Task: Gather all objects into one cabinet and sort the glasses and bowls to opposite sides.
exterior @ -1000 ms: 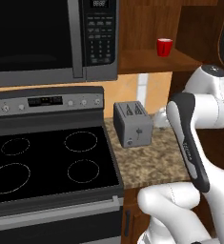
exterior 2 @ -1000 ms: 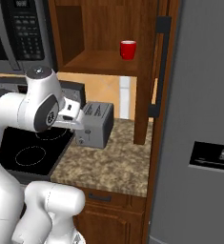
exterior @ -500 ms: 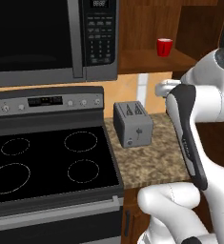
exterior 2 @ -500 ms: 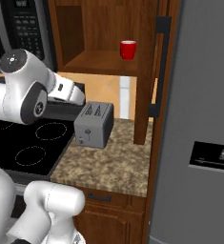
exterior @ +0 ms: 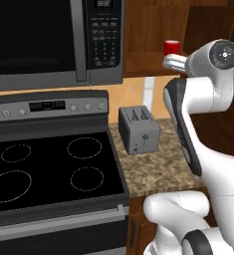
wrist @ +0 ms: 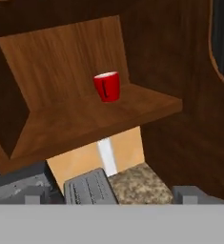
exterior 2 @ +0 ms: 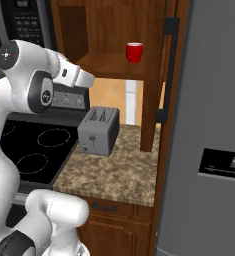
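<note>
A bright red mug point(wrist: 107, 86), one of the glasses, stands upright on the shelf board of the dark reddish-brown cabinet point(wrist: 85, 125). The base views show the same red mug point(exterior: 172, 47) point(exterior 2: 134, 51) alone on that shelf point(exterior 2: 106, 64). My gripper point(wrist: 111, 193) is open, its two dark fingertips point(wrist: 33, 192) spread wide with nothing between them. It is held in front of the shelf and a little below its level, well short of the mug. The white hand point(exterior: 171, 62) is raised left of the mug at about shelf height. The bowls are out of view.
A grey toaster point(exterior: 138, 129) point(exterior 2: 98, 130) sits on the speckled counter point(exterior 2: 116, 175) under the shelf. A black stove point(exterior: 49, 172) and a microwave point(exterior: 54, 40) are to the left. A tall grey fridge point(exterior 2: 209, 125) and the cabinet's side post point(exterior 2: 154, 90) close in the right.
The arm has lifted and swung the hand up from toaster height to the level of the cabinet shelf. The jaws have stayed open and the red mug has not moved.
</note>
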Robot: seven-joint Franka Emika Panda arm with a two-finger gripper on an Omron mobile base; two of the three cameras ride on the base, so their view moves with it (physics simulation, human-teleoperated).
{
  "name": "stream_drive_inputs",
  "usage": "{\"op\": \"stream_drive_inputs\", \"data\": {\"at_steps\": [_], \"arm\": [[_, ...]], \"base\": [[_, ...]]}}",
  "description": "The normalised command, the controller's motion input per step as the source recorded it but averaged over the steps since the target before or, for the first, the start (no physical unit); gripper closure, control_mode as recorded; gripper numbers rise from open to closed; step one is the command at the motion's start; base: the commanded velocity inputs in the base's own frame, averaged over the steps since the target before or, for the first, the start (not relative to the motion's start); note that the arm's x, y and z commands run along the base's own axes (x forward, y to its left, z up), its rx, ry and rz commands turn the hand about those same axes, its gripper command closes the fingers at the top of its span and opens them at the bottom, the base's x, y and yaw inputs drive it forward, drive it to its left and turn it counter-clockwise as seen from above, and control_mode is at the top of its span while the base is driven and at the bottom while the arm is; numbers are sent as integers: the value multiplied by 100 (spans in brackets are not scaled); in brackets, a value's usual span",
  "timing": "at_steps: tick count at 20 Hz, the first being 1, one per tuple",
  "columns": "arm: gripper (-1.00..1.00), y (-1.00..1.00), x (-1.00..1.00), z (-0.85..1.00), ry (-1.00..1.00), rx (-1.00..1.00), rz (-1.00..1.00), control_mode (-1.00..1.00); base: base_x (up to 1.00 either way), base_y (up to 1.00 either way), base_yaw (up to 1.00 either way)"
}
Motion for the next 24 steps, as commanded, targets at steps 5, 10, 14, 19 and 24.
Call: {"op": "stream_drive_inputs", "data": {"at_steps": [5, 10, 14, 19, 24], "arm": [[-100, -19, 87, 16, -2, 2, -6, -100], [-100, -28, 100, 0, 7, 3, 3, -100], [-100, -44, 86, 4, 4, 6, 13, -100], [-100, -27, 91, 0, 1, 0, 3, -100], [-100, 0, 65, 0, 9, 0, 0, -100]], "base": [[0, 0, 0], [0, 0, 0], [0, 0, 0], [0, 0, 0], [0, 0, 0]]}}
